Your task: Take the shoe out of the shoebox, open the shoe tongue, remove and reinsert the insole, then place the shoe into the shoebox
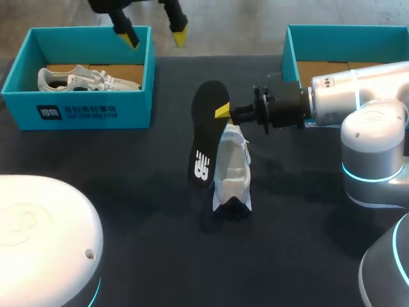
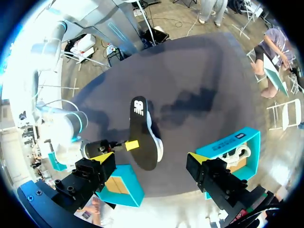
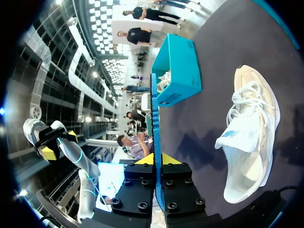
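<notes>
A black foam insole point(image 1: 206, 131) (white logo point(image 1: 201, 167)) is pinched mid-frame by the right gripper point(image 1: 222, 112); the left gripper point(image 1: 155, 37) is spread wide, upper left.

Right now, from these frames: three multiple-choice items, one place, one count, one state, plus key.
1. Where is the black insole? A) in the right gripper, near the white shoe on the table B) inside that shoe C) in a shoebox
2. How many teal shoeboxes are on the table? A) one B) two C) three
3. The left gripper is: A) shut on the insole B) shut on a shoe C) open, empty
Key: 1 A, it pinches the insole's edge; 2 B, left shoebox and right shoebox; 3 C, its jaws stand apart above the left shoebox, nothing between them.
</notes>
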Controlling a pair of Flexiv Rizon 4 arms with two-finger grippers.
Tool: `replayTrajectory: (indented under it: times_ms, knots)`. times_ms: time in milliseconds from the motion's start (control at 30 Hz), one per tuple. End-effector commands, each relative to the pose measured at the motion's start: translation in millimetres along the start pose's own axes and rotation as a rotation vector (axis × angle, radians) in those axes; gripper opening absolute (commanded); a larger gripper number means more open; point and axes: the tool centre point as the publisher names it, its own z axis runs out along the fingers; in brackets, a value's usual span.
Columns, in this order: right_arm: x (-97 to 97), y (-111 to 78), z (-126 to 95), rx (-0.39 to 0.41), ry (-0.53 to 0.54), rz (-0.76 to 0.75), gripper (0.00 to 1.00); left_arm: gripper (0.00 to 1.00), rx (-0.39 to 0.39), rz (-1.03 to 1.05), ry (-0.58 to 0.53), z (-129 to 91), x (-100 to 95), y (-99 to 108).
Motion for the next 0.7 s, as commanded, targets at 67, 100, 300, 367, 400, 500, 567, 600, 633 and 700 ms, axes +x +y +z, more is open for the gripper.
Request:
replayTrajectory:
  times_ms: [67,100,300,367,400,500,567,600,633,700]
  knots:
    - [1.4,-0.7,1,-0.001,-0.007,0.001,0.00,1.00,0.026,-0.062,0.069,2,-4.1,23]
    - [1.4,-0.7,1,-0.001,-0.007,0.001,0.00,1.00,0.029,-0.081,0.076,3,-3.8,27]
    - [1.4,-0.7,1,-0.001,-0.007,0.001,0.00,1.00,0.056,-0.142,0.094,3,-5.7,44]
    - [1.4,-0.7,1,-0.001,-0.007,0.001,0.00,1.00,0.049,-0.155,0.106,2,-6.6,48]
    - [1.4,-0.7,1,-0.001,-0.007,0.001,0.00,1.00,0.050,-0.155,0.104,1,-7.7,50]
    - [1.4,-0.7,1,-0.001,-0.007,0.001,0.00,1.00,0.046,-0.189,0.106,0,-10.2,56]
    - [1.4,-0.7,1,-0.001,-0.007,0.001,0.00,1.00,0.042,-0.195,0.109,1,-11.6,57]
    - [1.4,-0.7,1,-0.001,-0.007,0.001,0.00,1.00,0.041,-0.195,0.105,1,-14.0,56]
    - [1.4,-0.7,1,-0.001,-0.007,0.001,0.00,1.00,0.032,-0.183,0.109,3,-16.8,54]
    - [1.4,-0.7,1,-0.001,-0.007,0.001,0.00,1.00,0.025,-0.175,0.107,5,-20.0,51]
